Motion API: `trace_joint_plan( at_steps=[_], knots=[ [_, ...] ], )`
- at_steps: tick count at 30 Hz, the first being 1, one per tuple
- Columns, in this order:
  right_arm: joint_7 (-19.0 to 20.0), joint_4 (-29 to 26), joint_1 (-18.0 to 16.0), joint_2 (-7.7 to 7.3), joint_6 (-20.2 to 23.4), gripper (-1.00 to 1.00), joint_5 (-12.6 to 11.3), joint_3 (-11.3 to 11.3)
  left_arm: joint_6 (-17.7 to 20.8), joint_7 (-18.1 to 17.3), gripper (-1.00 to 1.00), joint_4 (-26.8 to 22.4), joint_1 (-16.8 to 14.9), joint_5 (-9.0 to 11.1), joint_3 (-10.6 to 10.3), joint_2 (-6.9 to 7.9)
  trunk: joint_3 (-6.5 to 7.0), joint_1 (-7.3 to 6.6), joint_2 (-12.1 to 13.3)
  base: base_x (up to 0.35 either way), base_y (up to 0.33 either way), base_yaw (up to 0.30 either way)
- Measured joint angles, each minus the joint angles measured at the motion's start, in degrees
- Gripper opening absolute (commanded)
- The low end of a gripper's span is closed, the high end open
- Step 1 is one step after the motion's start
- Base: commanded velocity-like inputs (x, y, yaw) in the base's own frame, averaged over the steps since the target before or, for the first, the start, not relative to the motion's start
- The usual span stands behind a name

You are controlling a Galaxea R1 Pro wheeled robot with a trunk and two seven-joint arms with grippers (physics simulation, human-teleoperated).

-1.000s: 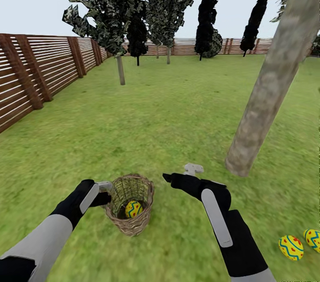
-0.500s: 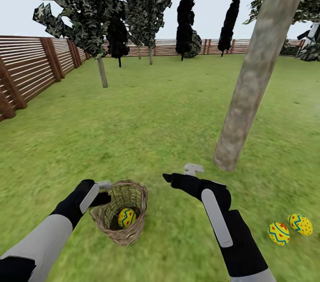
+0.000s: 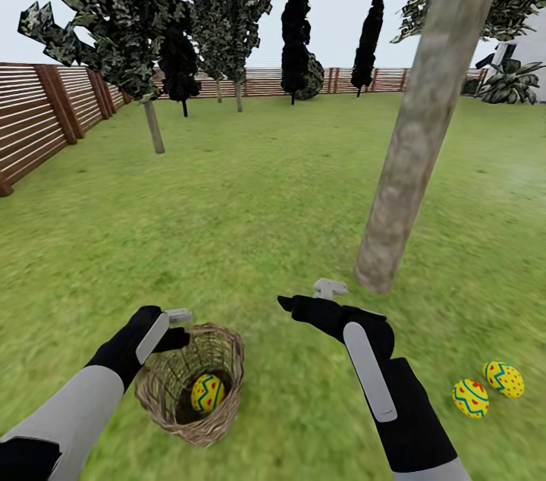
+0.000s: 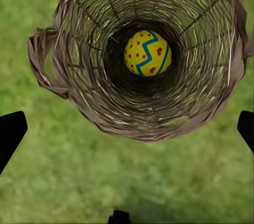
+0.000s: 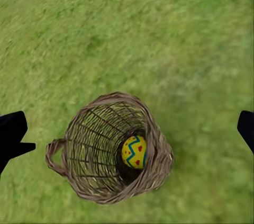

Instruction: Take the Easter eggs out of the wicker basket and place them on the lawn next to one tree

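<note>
Left pincer [image 3: 179, 318] sits at the far-left rim of the wicker basket [image 3: 163, 397]; in the head view the fingers are mostly hidden behind the black wrist. In the left wrist view just two dark fingertips [image 4: 10, 134] show at the frame edges, set wide apart, nothing between them but grass and the basket [image 4: 79, 86] beyond. Right pincer [image 3: 322, 293] hovers over the lawn [image 3: 250, 193] between basket and tree trunk [image 3: 413, 132]; its fingertips [image 5: 11, 131] are also cut off at the frame edges, spread wide, holding nothing.

Basket rests on the lawn, upright, so the mouth faces straight up. One egg [image 3: 207, 394] lies deep at its bottom, partly screened by the weave in the head view, clearer in the left wrist view [image 4: 147, 53] and the right wrist view [image 5: 134, 152]. Its long axis is hard to judge; it looks nearly round from above, with the blue zigzag running across it.

Two more eggs [image 3: 471, 397] [image 3: 504, 379] lie on the grass at the robot's right, touching or nearly so, near the trunk base but apart from it. Each lies on its side, long axis roughly flat on the ground.

The trunk leans in the picture, top cut off by the frame. Slat fence [image 3: 45, 124] runs along the left and far side; dark cypress-like trees [image 3: 296, 33] stand by it.
</note>
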Motion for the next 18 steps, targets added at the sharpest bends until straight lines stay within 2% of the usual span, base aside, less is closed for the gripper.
trace_joint_plan(
  at_steps=[7, 12, 18],
  knots=[
    [-0.01, 0.0, 0.0, 0.01, 0.01, 1.0, 0.0, 0.0, 0.05, -0.01, 1.0, 0.13, 0.0, 0.03, -0.01, 0.0, 0.0, 0.02, 0.0, 0.057, 0.048, -0.006],
    [-0.01, -0.01, 0.0, 0.01, 0.01, 1.0, -0.11, -0.01, 0.05, -0.01, 1.0, 0.3, -0.01, -0.04, 0.0, 0.0, 0.12, 0.01, 0.0, 0.095, 0.087, -0.097],
    [-0.01, 0.0, 0.0, -0.01, 0.01, 1.0, -0.25, 0.0, 1.45, -0.09, 1.0, 0.4, 0.0, -0.13, -0.01, 0.0, 0.17, 0.01, 0.0, 0.089, 0.022, -0.022]
  ],
)
